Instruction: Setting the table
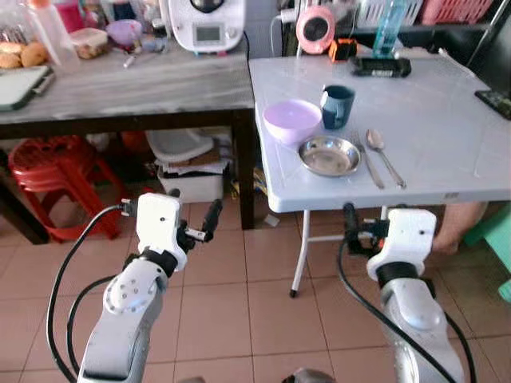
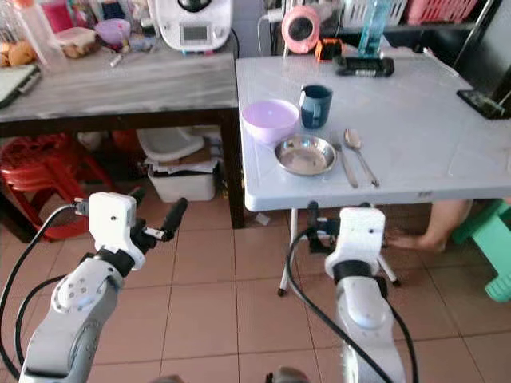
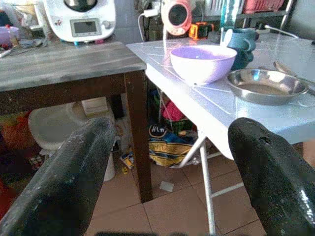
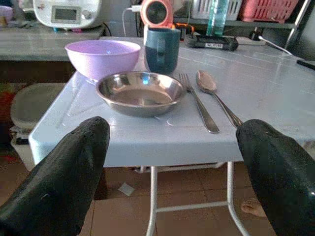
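Observation:
On the white folding table (image 1: pixel 447 171) a purple bowl (image 1: pixel 292 120), a dark teal mug (image 1: pixel 338 105) and a steel plate (image 1: pixel 329 155) stand close together near the front left corner. A fork (image 1: pixel 369 166) and a spoon (image 1: pixel 384 155) lie side by side just right of the plate. My left gripper (image 1: pixel 193 209) hangs open over the floor, left of the table and a little higher than its top. My right gripper (image 1: pixel 367 217) is open too, in front of the table's front edge, with the plate (image 4: pixel 140 92) straight ahead in its wrist view. Neither gripper has anything between its fingers.
A grey-topped wooden table (image 1: pixel 144 88) with a white appliance (image 1: pixel 207 24) and kitchen clutter adjoins on the left. Red stools (image 1: pixel 52 171) and boxes (image 1: pixel 192 171) sit under it. A person's foot (image 1: pixel 455 227) and a green stool (image 1: pixel 495 235) are at right. Tiled floor lies below.

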You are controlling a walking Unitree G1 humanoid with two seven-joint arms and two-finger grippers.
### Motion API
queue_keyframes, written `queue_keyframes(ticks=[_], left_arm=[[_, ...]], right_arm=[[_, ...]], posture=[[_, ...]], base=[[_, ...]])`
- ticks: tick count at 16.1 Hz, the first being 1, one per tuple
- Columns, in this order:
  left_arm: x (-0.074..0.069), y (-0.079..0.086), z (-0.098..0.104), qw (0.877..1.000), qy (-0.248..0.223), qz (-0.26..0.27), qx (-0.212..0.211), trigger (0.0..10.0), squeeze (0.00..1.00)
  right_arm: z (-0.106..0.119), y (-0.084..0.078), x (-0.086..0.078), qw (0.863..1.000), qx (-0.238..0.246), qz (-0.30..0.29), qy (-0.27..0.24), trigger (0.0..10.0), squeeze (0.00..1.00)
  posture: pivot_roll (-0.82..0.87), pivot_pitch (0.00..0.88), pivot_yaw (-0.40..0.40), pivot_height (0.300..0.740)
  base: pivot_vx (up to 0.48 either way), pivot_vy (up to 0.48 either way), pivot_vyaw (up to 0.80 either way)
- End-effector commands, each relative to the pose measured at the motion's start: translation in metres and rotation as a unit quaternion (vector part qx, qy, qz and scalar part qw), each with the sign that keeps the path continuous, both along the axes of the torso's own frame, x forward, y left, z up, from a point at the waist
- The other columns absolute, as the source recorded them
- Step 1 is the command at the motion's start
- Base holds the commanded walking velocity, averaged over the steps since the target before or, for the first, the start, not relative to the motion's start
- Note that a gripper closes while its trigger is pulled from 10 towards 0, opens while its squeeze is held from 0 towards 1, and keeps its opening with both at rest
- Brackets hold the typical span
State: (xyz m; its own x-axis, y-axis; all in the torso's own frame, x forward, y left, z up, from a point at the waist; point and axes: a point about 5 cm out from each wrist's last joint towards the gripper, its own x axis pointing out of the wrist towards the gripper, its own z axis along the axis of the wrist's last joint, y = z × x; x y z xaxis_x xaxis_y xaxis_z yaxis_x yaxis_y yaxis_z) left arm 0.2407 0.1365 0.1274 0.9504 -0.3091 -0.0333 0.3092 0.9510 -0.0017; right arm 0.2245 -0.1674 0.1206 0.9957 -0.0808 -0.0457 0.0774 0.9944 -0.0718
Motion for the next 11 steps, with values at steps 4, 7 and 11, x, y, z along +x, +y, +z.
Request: queue_keyframes(ticks=[4, 7, 11], left_arm=[[0.0006, -0.0008, 0.0033, 1.0, -0.009, -0.01, 0.003, 10.0, 0.0], [0.0015, -0.0008, 0.004, 1.0, -0.01, -0.009, 0.004, 10.0, 0.0], [0.0018, -0.0027, 0.0035, 1.0, -0.01, -0.011, 0.004, 10.0, 0.0]], right_arm=[[0.0017, -0.0016, -0.0006, 1.0, 0.008, -0.008, -0.001, 10.0, 0.0], [0.0019, -0.0013, 0.0001, 1.0, 0.003, -0.005, -0.002, 10.0, 0.0], [0.0027, -0.0016, 0.0012, 1.0, 0.001, -0.004, -0.006, 10.0, 0.0]], posture=[[-0.03, 0.0, 0.008, 0.74], [-0.03, 0.0, 0.008, 0.74], [-0.03, 0.0, 0.008, 0.74]], base=[[0.428, 0.0, -0.11], [0.43, 0.0, -0.8], [0.432, 0.0, 0.0]])
